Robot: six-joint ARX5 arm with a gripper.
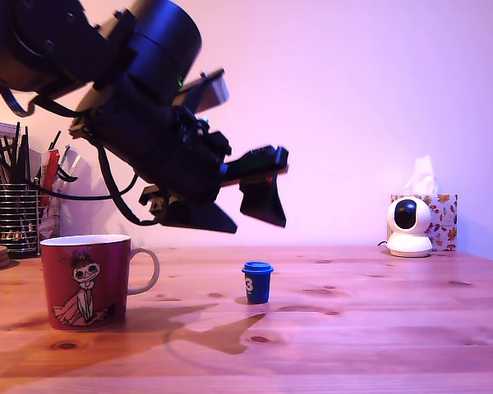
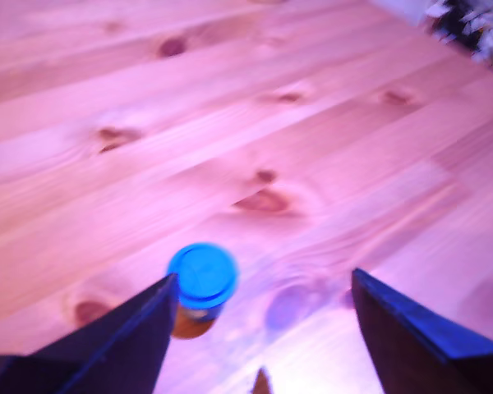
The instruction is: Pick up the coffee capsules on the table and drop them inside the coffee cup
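One blue capsule (image 1: pixel 257 281) upright on table (image 1: pixel 378 328) | jaws wide apart, empty, above | mug (image 1: pixel 86 281) apart, exterior view's left

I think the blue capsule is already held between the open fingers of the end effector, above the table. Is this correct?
Not quite. The blue capsule is not held; it stands upright on the table, as the exterior view shows. The end effector is open and hangs above the table, empty, with the capsule below it.

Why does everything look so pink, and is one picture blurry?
Exterior view: a pink-purple cast tints wall and table; the gripper is a dark, backlit shape casting a soft shadow. Wrist view: blurred, especially the blue capsule and the far edge.
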